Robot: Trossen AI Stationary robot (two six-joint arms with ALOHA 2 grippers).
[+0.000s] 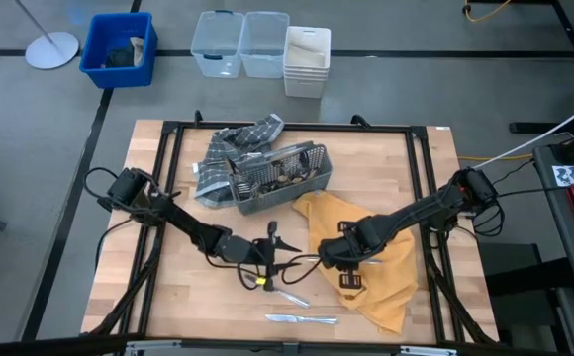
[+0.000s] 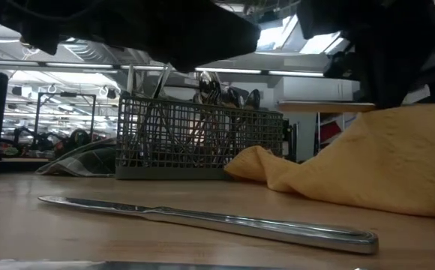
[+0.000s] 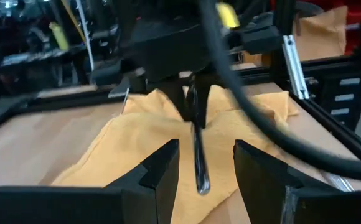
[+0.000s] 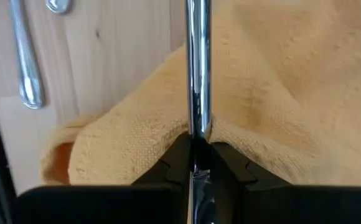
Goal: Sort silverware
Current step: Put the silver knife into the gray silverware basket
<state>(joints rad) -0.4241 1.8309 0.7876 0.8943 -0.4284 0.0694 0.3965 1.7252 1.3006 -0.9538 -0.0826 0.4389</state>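
Your right gripper (image 4: pixel 196 163) is pinched tight on one thin piece of silverware (image 4: pixel 197 74) above the yellow cloth (image 4: pixel 280 93), and your left gripper (image 3: pixel 205 165) waits part open around its free end, holding nothing. If the right lets go before the left closes, the piece could drop onto the cloth. More knives (image 1: pixel 302 318) lie on the desk (image 1: pixel 386 168), and the rest stand in the mesh caddy (image 1: pixel 277 178).

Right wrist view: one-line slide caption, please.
Right claw shut on a silverware handle above the yellow cloth.
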